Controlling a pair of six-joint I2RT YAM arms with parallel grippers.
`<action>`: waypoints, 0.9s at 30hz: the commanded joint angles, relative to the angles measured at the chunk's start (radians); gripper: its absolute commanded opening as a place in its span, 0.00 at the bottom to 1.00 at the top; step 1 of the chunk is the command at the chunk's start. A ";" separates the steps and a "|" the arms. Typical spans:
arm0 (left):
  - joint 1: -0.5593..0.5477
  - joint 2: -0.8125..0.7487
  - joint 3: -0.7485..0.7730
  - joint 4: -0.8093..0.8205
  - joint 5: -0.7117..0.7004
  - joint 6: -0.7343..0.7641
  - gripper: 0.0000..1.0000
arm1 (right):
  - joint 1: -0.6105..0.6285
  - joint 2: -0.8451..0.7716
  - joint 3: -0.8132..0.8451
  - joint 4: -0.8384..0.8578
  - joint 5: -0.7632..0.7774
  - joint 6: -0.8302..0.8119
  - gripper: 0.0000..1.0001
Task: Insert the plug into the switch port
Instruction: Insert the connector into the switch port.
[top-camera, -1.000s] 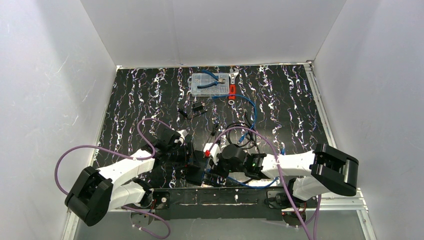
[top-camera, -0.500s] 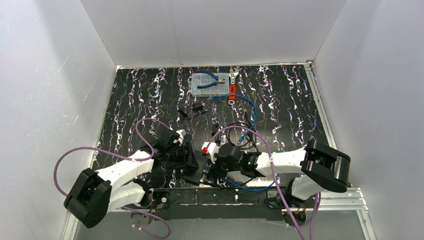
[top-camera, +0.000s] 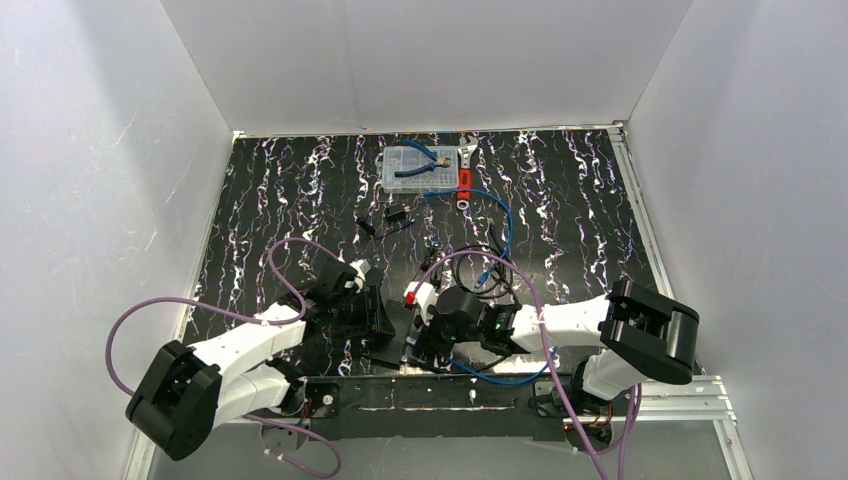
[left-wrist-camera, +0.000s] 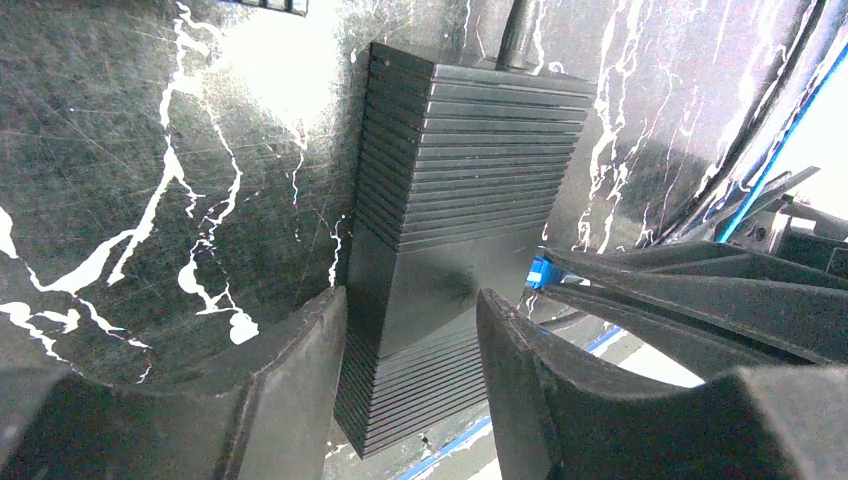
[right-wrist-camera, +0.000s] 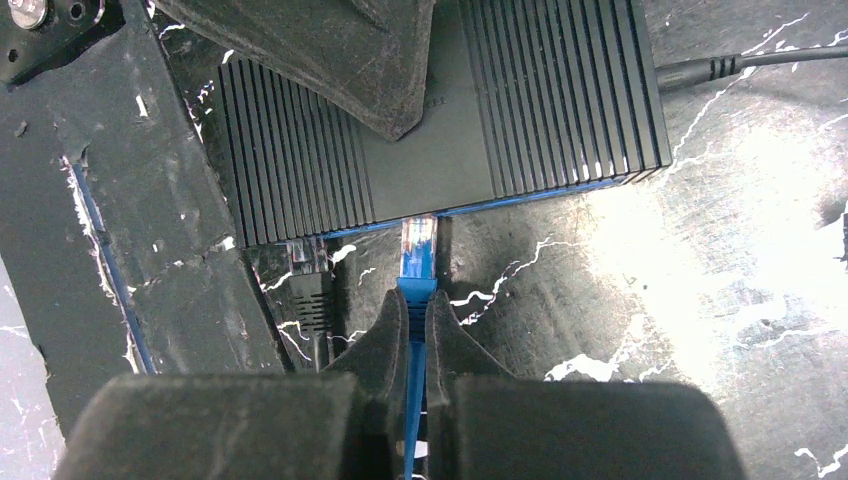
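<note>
Plug (right-wrist-camera: 418, 245): found pinched between pressed-together fingers of right gripper (right-wrist-camera: 412, 308), clear tip meeting long edge of switch box (right-wrist-camera: 520, 110) at switch port (right-wrist-camera: 419, 214); could not judge depth of entry. Noted blue cable (right-wrist-camera: 413, 390) running back between those fingers. Found switch box tilted up on its edge on desk (right-wrist-camera: 700, 250). Found left gripper (left-wrist-camera: 410, 310) astride switch box, fingers close against both sides; could not tell whether clamped.

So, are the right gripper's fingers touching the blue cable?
Touching. The right wrist view shows the right gripper closed on the blue cable just behind the plug, with no gap on either side.
</note>
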 joint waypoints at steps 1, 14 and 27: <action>-0.010 0.023 -0.049 -0.006 0.039 -0.006 0.48 | 0.003 -0.002 0.052 0.238 0.019 -0.031 0.01; -0.010 0.064 -0.045 0.014 0.059 0.005 0.46 | 0.013 -0.004 0.060 0.255 -0.077 -0.258 0.01; -0.011 0.066 -0.028 -0.002 0.044 0.009 0.47 | 0.067 -0.030 -0.006 0.245 -0.044 -0.323 0.01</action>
